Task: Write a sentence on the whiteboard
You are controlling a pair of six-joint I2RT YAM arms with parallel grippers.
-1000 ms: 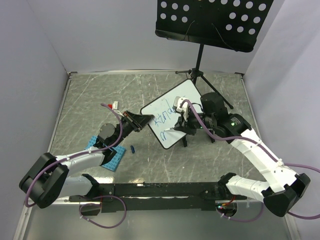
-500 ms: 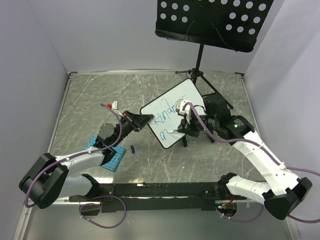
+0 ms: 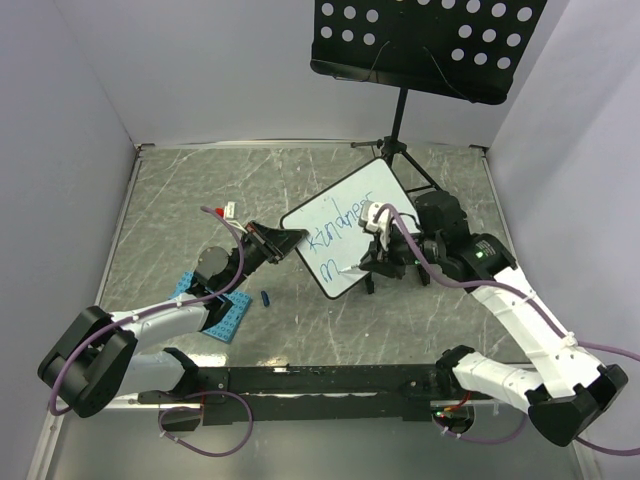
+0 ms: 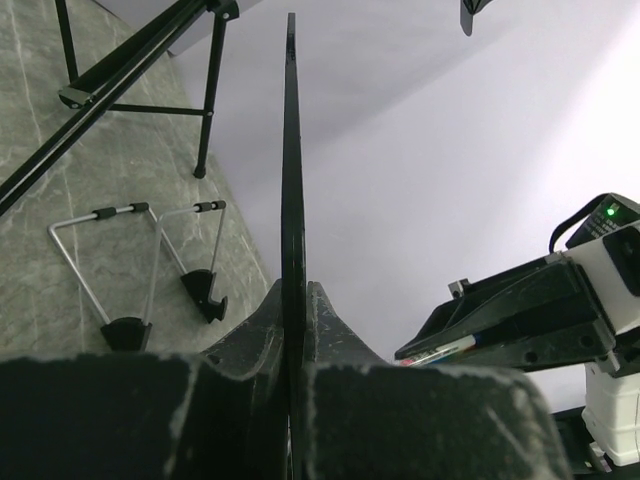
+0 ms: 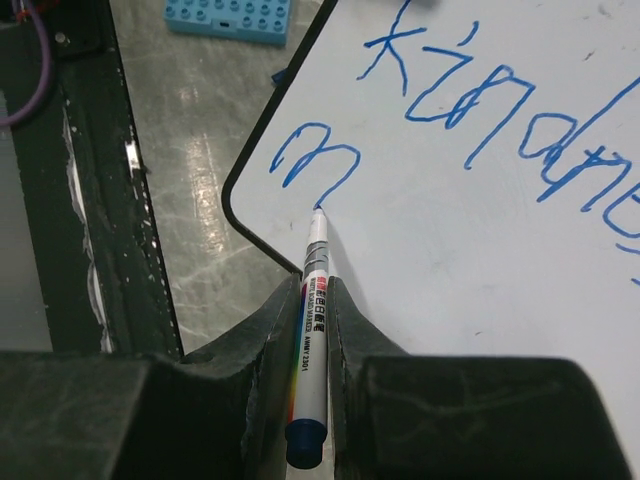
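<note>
The whiteboard stands tilted at mid-table. My left gripper is shut on its left edge; in the left wrist view the board runs edge-on between the closed jaws of that gripper. My right gripper is shut on a white marker. The marker's tip touches the board at the end of a blue "m". Above it the sentence's first line reads roughly "kindne", cut off at the frame edge. The right gripper sits low on the board's face.
A black perforated music stand rises behind the board, its tripod legs on the table. A blue studded plate and a small blue cap lie under my left arm. A wire easel lies behind the board.
My right gripper has shifted right and slightly down with the marker, uncovering more of the top line. The left gripper and the board have not moved.
</note>
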